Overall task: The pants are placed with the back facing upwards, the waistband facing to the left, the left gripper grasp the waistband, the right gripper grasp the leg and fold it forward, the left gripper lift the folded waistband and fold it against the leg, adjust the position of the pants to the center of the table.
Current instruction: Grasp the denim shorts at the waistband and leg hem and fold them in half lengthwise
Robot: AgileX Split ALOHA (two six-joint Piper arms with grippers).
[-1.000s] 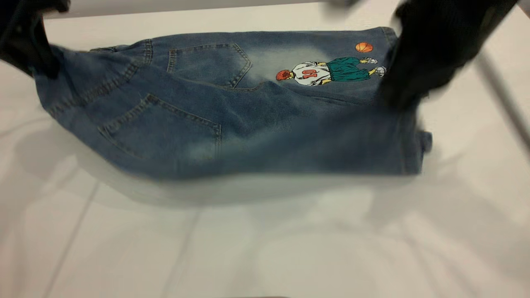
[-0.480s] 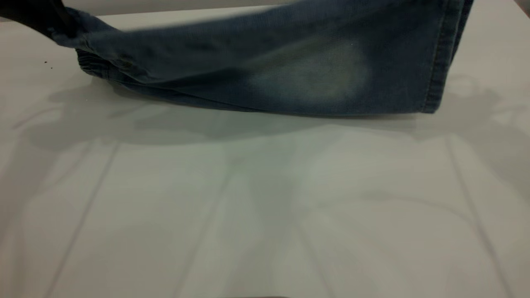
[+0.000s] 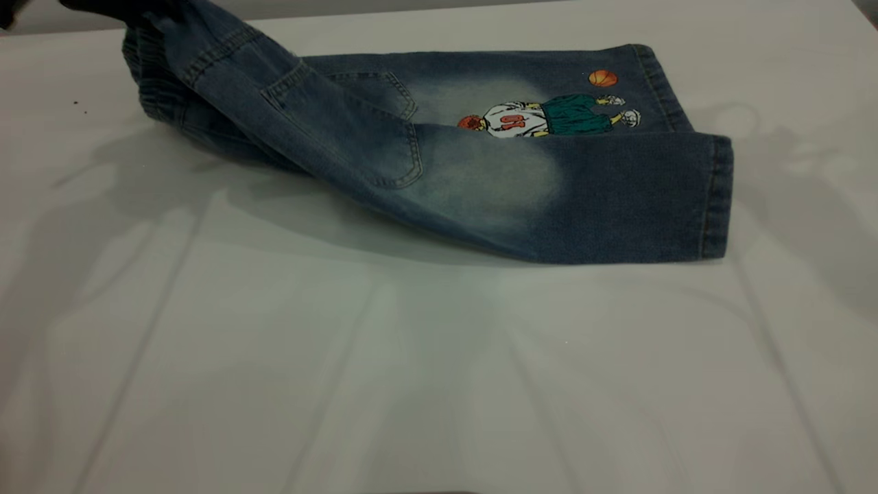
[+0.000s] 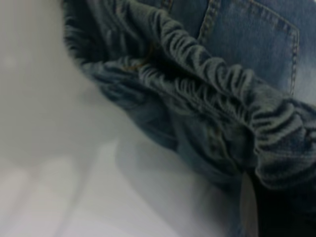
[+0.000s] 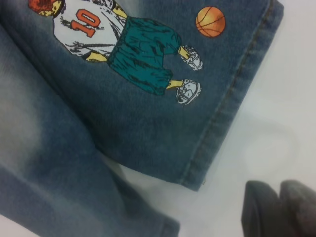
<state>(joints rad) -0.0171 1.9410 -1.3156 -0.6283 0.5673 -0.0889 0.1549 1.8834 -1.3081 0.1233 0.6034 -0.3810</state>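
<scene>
White bench (image 3: 439, 384) with denim pants (image 3: 480, 171) lying at its far side.
At far left the left tool (image 3: 116, 7) pinches the gathered waistband (image 4: 207, 94), raised off the bench; the plain leg (image 3: 603, 199) lies folded partly over the printed one. The right tool (image 5: 279, 210) hovers beyond the hems, fingers pressed together.

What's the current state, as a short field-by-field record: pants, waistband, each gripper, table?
pants: on the table, plain leg folded partly over the printed leg
waistband: raised off the table at the exterior view's far left, bunched
left gripper: at the raised waistband, seemingly gripping it; only partly seen
right gripper: off the pants, beyond the printed leg's hem, holding nothing
table: white, bare in front of the pants
</scene>
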